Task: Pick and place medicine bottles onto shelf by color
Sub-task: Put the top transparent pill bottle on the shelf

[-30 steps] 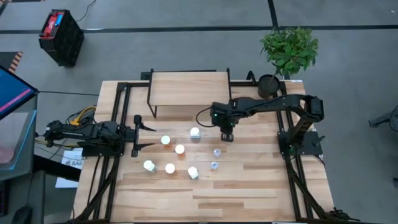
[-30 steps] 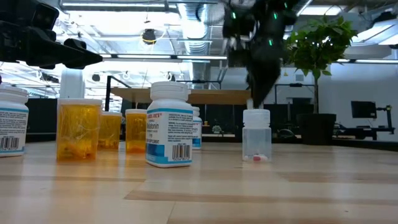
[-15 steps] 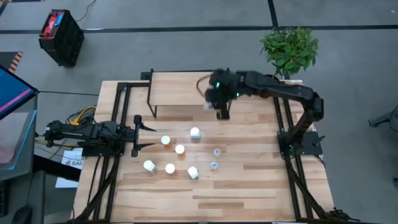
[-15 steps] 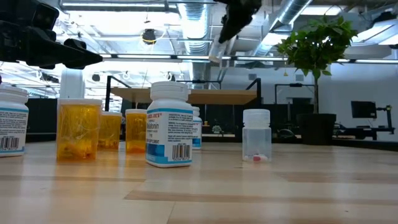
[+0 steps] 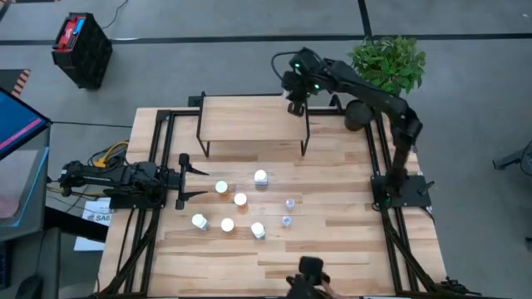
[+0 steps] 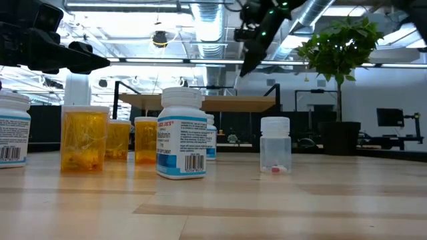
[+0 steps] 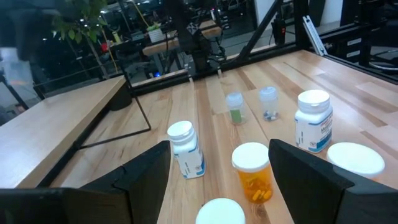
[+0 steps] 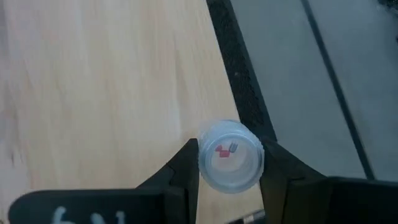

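Note:
My right gripper (image 5: 295, 106) hangs above the far right corner of the shelf (image 5: 249, 120), shut on a small clear bottle (image 8: 230, 155) with red and grey pills inside. On the table in front of the shelf stand several white-capped bottles, white (image 5: 261, 177) and orange (image 5: 240, 199), and two clear ones (image 5: 290, 203) (image 5: 286, 221). In the low view a white bottle (image 6: 181, 133), orange bottles (image 6: 85, 137) and a clear bottle (image 6: 275, 145) stand upright on their bases. My left gripper (image 5: 187, 176) waits open at the table's left, clear of the bottles. My right gripper pinches the clear bottle's round side wall (image 8: 202, 163) between its two fingers (image 8: 186, 168), one on each side. The fingers slant down from above. The bottle is lifted clear, its round end facing the wrist camera, over the shelf top near its black right edge (image 8: 239, 74).
A potted plant (image 5: 386, 62) stands on the table near its far right corner, close to my right arm. A black crate (image 5: 81, 50) sits on the floor at far left. A dark object (image 5: 309, 278) shows at the table's near edge.
My right gripper, shut on the clear bottle, has lifted it off the table and carried it up and toward the far edge, from beside the white bottle to above the shelf's far right corner. The arm has swung outward and the gripper has tipped less steeply down.

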You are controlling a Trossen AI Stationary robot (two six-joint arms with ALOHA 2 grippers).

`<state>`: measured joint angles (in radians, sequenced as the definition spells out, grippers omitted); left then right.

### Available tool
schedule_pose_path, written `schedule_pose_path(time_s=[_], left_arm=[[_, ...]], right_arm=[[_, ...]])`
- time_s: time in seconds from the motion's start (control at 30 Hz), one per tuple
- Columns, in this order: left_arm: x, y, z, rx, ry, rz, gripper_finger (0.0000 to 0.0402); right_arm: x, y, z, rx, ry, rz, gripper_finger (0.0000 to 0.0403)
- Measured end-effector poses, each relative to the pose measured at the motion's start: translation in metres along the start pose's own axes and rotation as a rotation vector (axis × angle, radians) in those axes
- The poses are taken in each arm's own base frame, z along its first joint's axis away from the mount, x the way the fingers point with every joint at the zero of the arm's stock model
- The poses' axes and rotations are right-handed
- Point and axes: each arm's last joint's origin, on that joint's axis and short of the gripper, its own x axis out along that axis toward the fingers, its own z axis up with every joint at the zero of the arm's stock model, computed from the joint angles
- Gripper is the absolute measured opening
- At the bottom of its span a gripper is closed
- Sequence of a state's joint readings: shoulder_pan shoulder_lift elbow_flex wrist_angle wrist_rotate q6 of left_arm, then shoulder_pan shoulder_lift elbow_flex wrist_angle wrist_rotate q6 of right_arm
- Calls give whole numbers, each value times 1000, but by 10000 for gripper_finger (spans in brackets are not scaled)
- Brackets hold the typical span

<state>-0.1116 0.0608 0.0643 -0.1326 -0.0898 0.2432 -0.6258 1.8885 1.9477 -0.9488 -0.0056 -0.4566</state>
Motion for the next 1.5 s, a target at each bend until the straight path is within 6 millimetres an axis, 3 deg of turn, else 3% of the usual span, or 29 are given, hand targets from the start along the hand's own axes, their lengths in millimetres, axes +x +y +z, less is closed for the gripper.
schedule_pose_path(time_s=[0.1, 0.33, 0.83, 1.27, 1.5], left_arm=[[0, 0, 0, 0, 0, 0, 261], [0, 0, 0, 0, -1, 0, 261], [0, 0, 0, -1, -1, 0, 261], [0, 0, 0, -3, -2, 0, 261], [0, 0, 0, -4, -2, 0, 261]], right_arm=[[10, -3, 6, -16, 83, 43, 120], [12, -12, 10, 18, 194, 123, 123], [26, -20, -1, 82, 213, 234, 124], [37, -24, 1, 80, 193, 199, 125], [37, -23, 1, 77, 193, 200, 168]])
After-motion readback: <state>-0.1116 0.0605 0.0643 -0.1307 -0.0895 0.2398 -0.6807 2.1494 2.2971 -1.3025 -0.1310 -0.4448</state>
